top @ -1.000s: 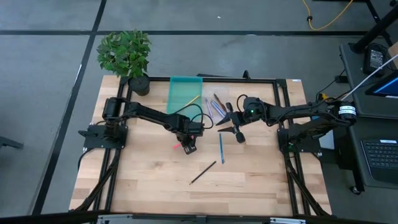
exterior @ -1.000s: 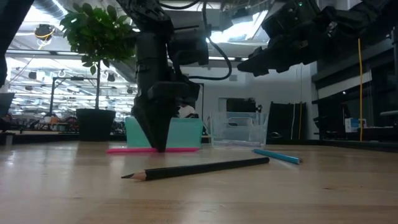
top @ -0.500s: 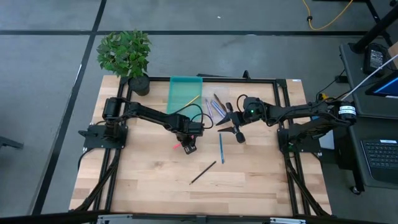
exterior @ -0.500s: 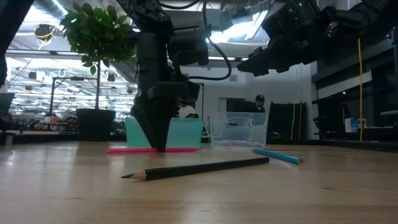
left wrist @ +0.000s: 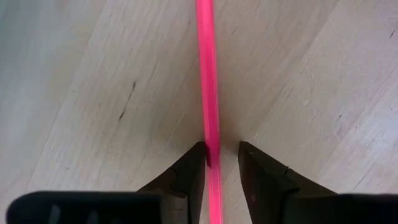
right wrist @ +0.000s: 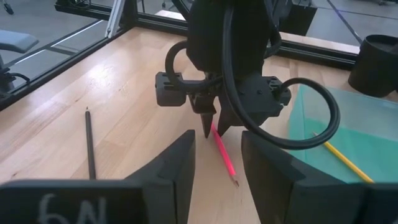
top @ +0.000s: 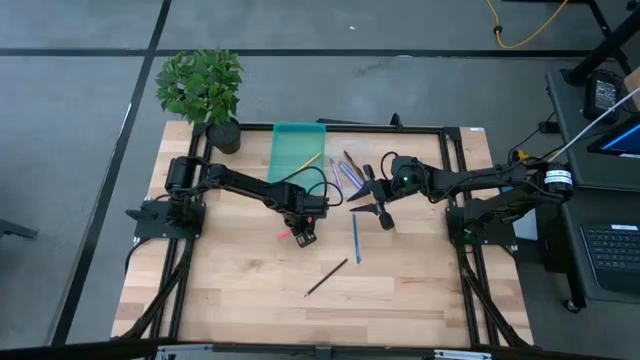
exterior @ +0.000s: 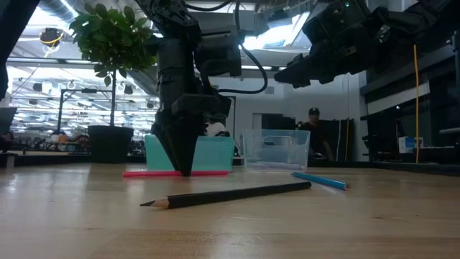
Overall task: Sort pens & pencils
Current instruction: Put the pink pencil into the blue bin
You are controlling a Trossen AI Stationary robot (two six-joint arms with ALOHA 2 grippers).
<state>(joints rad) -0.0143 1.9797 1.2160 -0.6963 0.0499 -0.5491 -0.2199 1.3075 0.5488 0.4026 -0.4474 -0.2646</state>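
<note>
Left wrist view, left fingers (left wrist: 221,163) straddling pink pencil (left wrist: 209,93), slightly apart, right fingers (right wrist: 217,165) open.

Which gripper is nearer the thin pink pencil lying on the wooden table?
Left. The left gripper is down over the thin pink pencil, jaws straddling it. The right gripper hovers off to the side, above the table.

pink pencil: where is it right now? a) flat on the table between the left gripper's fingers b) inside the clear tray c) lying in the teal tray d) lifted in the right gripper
a: the pink pencil lies flat on the wood, with the left gripper lowered over it, one finger on either side; the right gripper hangs apart, holding nothing.
</note>
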